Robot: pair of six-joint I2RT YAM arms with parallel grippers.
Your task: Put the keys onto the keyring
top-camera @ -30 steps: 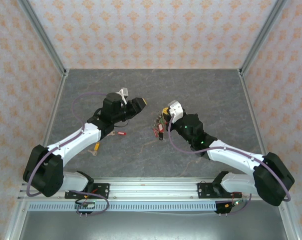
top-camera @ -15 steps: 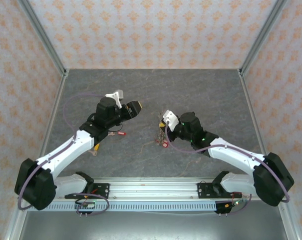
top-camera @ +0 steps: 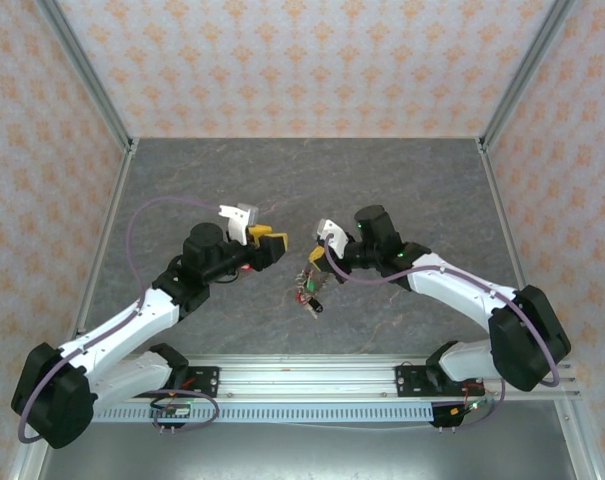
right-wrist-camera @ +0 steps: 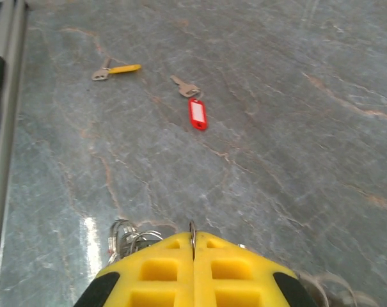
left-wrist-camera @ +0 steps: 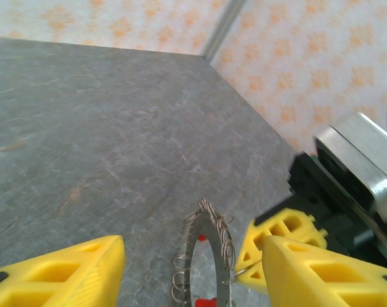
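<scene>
My right gripper is shut on the thin edge of the keyring, a grey flat ring seen edge-on in the left wrist view, with small wire loops along its rim. Under the right gripper, a bunch of keys with red and green heads hangs from the ring. My left gripper is open, its yellow fingers still short of the ring. In the top view the left gripper faces the right one closely. Two loose keys lie on the table: one yellow-headed, one with a red tag.
The grey stone-pattern table is fenced by patterned walls and metal posts. A rail runs along the near edge. The left arm's purple cable loops above the table on the left.
The right gripper carried the ring and its keys left and nearer to the rail. The left gripper moved nearer to the rail too, and its jaws widened a little.
</scene>
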